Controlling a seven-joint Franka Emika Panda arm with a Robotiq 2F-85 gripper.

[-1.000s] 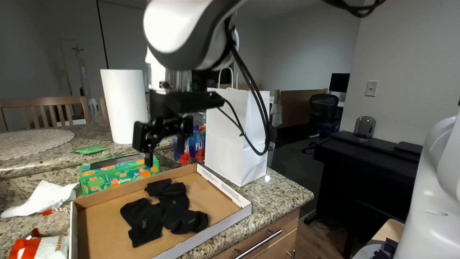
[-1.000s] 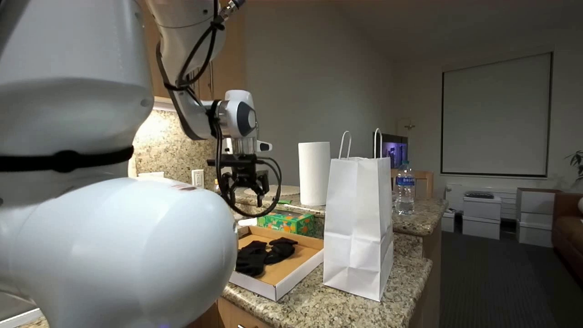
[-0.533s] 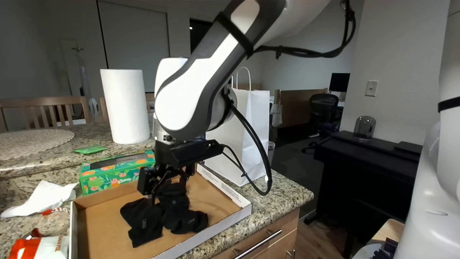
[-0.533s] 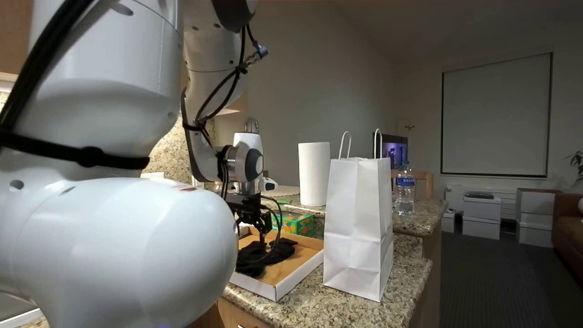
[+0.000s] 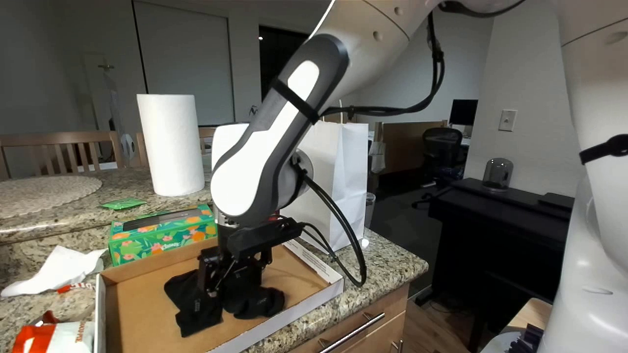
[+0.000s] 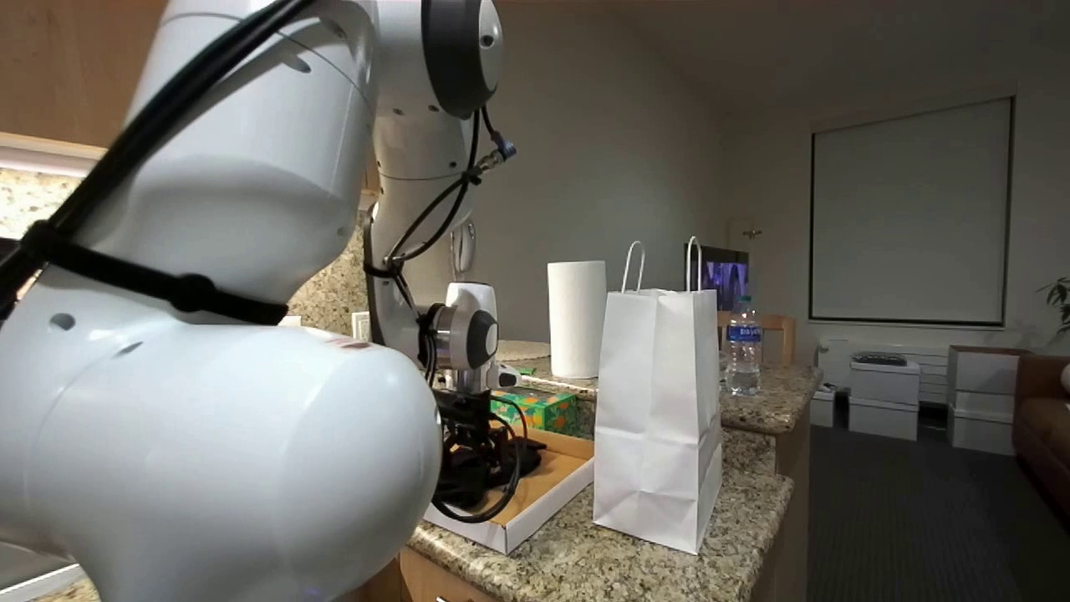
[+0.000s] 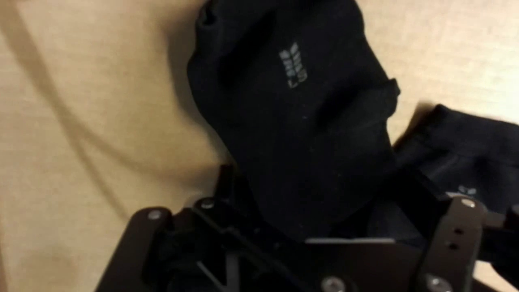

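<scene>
My gripper (image 5: 235, 282) points down inside a shallow cardboard tray (image 5: 135, 299), low among several black socks. In the wrist view its fingers (image 7: 318, 174) are spread wide, one on each side of a black sock (image 7: 300, 113) with grey print. The fingertips are dark against the cloth, so contact is hard to tell. A second black sock (image 7: 474, 154) lies beside the right finger. In an exterior view one sock (image 5: 198, 304) lies left of the gripper and another (image 5: 257, 300) lies to its right. The arm partly hides the tray (image 6: 543, 506) and socks in an exterior view.
A floral tissue box (image 5: 162, 235) stands behind the tray. A tall white paper bag (image 6: 656, 418) stands beside it near the counter edge. A paper towel roll (image 5: 171, 147) is on the raised ledge. A crumpled napkin (image 5: 59, 272) and a red-white packet (image 5: 59, 338) lie left.
My gripper has come down from above the tray to the socks, with its fingers still apart. The socks and the tray have not visibly moved.
</scene>
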